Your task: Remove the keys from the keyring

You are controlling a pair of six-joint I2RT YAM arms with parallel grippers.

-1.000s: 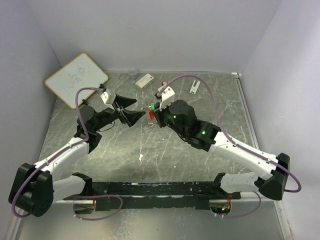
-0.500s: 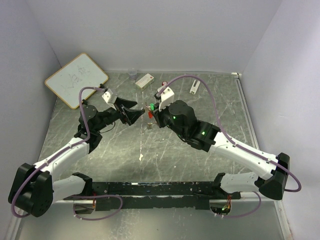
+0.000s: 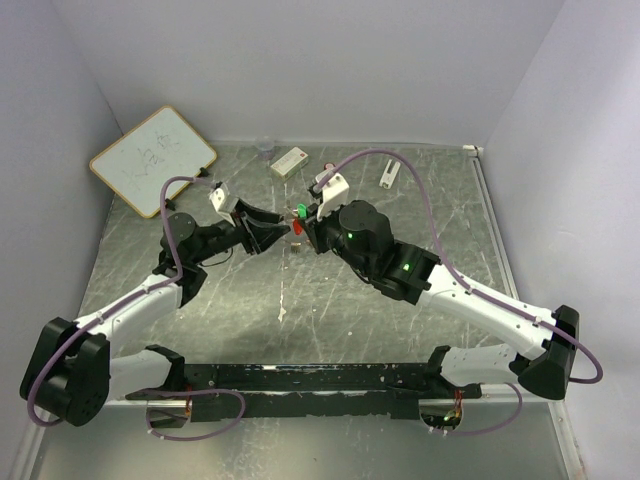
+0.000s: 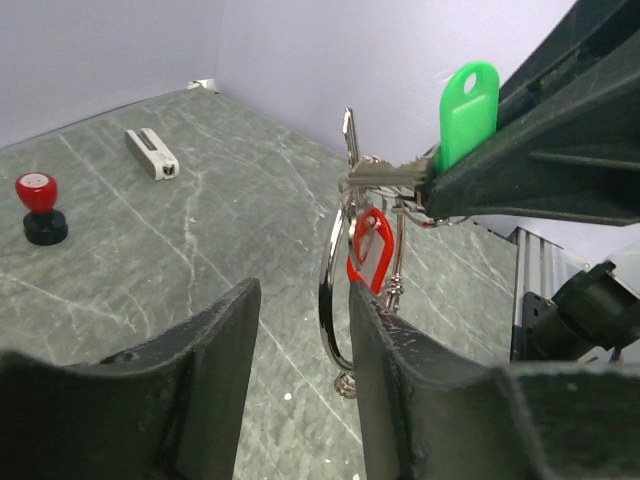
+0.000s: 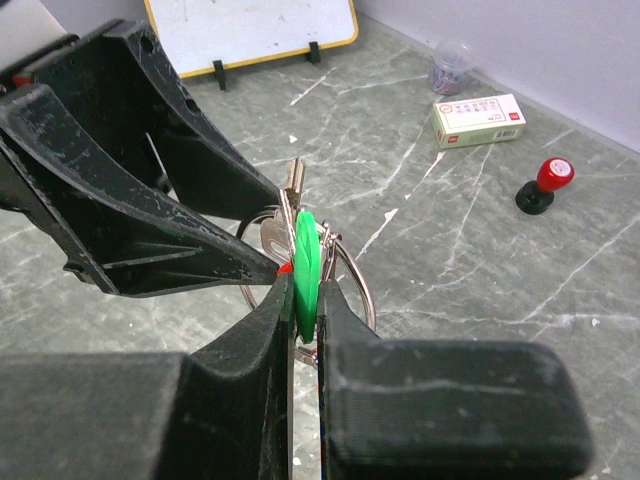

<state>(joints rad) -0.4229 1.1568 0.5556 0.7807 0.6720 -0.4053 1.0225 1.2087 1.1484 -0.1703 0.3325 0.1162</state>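
Right now the right tool (image 5: 305,292) is pressed together on a small silver key with a green plastic head (image 5: 307,255), pinching that head on edge, clear above the grey marbled tabletop (image 5: 450,250). From this key hangs the thin silver wire keyring (image 4: 327,290). A small silver key with a red plastic head (image 4: 369,250) dangles on the ring just below the right tool's tips.

The left tool (image 4: 303,300) faces the right tool with its fingers spread. The lower arc of the keyring hangs in the gap between them, close against one finger (image 4: 400,360), though whether it touches cannot be told.

Well beyond the right tool, toward the back wall, stands a small clear plastic cup (image 5: 452,62) holding something purplish, too blurred to name. Near the cup lies a cream rectangular box with red print (image 5: 480,120), closed, so its contents are hidden. Between that box and the right tool, a little to the side, a black cylinder with a red cap (image 5: 545,185) stands upright on the tabletop
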